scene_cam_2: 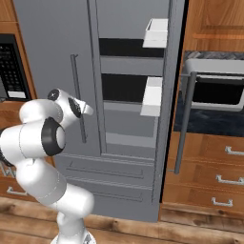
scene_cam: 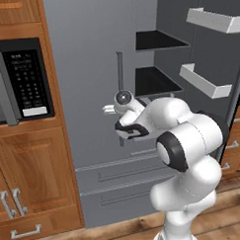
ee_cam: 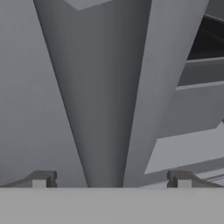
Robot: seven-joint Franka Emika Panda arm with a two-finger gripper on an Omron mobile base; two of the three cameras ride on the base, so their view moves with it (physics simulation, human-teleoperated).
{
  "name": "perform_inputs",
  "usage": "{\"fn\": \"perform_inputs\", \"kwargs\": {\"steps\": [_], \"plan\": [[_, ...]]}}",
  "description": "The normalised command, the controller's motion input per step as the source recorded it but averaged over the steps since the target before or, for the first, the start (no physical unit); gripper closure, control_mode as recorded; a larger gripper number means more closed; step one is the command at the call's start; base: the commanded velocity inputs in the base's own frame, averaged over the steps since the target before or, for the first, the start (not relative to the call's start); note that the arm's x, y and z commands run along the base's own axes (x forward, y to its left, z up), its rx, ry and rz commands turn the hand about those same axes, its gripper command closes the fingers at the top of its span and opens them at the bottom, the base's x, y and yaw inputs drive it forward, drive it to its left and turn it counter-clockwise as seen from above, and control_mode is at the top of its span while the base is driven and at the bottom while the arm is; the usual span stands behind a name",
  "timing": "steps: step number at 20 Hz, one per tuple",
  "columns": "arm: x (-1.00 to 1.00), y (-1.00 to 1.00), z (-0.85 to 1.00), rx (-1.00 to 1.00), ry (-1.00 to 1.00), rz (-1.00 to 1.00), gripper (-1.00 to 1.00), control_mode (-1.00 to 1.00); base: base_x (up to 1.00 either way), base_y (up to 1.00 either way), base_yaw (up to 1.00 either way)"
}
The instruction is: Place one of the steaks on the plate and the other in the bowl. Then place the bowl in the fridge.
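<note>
Hand wide, empty, at fridge door edge, frame centre; right door open; steaks, bowl unplaced.

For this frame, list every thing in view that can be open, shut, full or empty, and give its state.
fridge right door: swung open
fridge left door: shut
fridge shelves: dark, nothing seen on them
door bins: look empty
fridge drawers: shut
microwave: door shut
oven: door shut
tool: open, holding nothing, close to the left door's handle
</note>
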Motion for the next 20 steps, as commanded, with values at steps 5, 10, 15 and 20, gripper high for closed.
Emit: {"fn": "perform_inputs", "kwargs": {"steps": [5, 10, 15, 20], "plan": [[0.51, 0.00, 0.00, 0.00, 0.00, 0.00, 1.00, -1.00, 0.00, 0.00, 0.00], [0.41, 0.00, 0.00, 0.00, 0.00, 0.00, 1.00, -1.00, 0.00, 0.00, 0.00], [0.26, 0.00, 0.00, 0.00, 0.00, 0.00, 1.00, -1.00, 0.00, 0.00, 0.00], [-0.28, 0.01, 0.16, -0.01, 0.02, -0.02, 1.00, -1.00, 0.00, 0.00, 0.00]]}}
